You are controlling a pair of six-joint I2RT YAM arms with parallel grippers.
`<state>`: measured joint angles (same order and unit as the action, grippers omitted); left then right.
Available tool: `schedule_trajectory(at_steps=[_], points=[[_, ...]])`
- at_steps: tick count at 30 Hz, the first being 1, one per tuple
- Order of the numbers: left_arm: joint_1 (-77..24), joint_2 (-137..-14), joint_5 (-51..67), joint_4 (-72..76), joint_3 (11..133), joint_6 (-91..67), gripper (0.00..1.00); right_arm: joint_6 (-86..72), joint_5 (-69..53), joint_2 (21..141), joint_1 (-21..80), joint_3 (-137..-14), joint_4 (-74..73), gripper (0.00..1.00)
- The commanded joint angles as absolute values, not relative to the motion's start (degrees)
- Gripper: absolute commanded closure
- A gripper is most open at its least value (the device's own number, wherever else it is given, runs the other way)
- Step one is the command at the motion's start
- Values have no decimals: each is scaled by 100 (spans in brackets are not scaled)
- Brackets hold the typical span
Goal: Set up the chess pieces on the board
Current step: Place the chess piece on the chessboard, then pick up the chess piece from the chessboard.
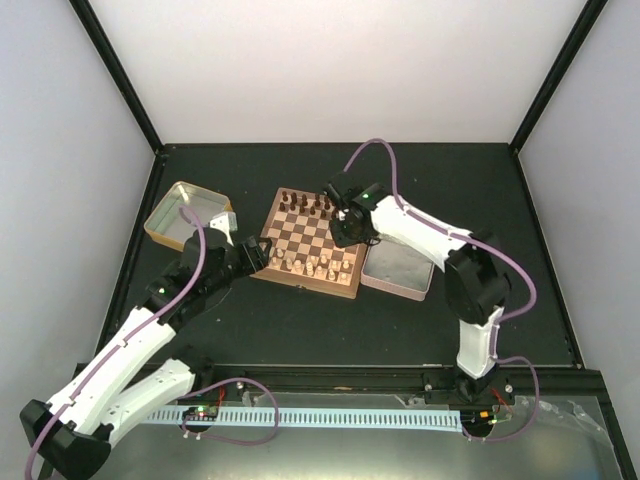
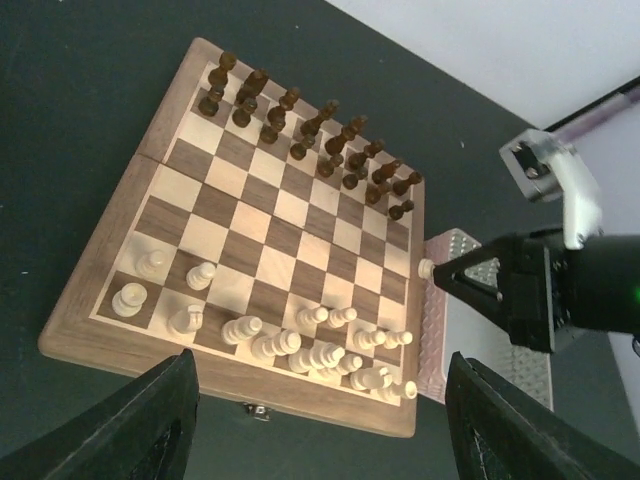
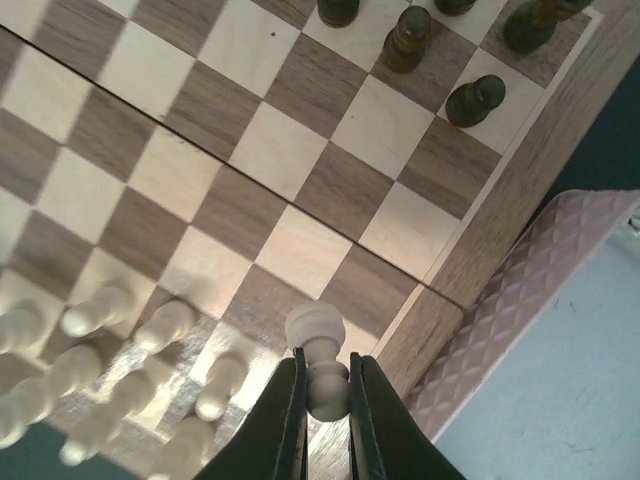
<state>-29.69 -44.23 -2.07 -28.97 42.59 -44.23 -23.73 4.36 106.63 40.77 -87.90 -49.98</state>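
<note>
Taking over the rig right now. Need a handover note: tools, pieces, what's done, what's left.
Left tool: open, empty, by the near left corner of the board.
Right tool: shut on a light pawn, over the board's right edge, toward the light side.
Done: Dark pieces fill the far two rows.
Light pieces: in the near two rows, bunched toward the right, with gaps on the left.
Left: place the held pawn, fill the gaps, probably straighten the bunched ones.
</note>
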Motion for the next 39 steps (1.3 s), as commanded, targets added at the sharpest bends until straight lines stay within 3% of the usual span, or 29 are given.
schedule_trajectory(at_steps=[1, 14, 23, 28, 31, 39], points=[[-2915, -4496, -278, -3139, 4382, -3917, 31, -1982, 987, 11328, 4069, -9484, -5759, 99], [-2918, -5121, 15, -3155, 4620, -3611, 31, -1675, 1031, 12370, 4069, -10401, -6267, 93], [-2918, -5565, 164, -3284, 4894, -3356, 31, -1649, 828, 12441, 4059, -10563, -6200, 77], [-2918, -6011, 356, -3480, 5225, -3177, 30, -1873, 643, 12097, 3948, -10371, -5854, 74], [-2917, -6332, 590, -3449, 5406, -3011, 30, -2143, 630, 11700, 3803, -10026, -5525, 74], [-3124, -7620, 1114, -3205, 6137, -2464, 31, -3235, -30, 9343, 2872, -7355, -3418, 71]])
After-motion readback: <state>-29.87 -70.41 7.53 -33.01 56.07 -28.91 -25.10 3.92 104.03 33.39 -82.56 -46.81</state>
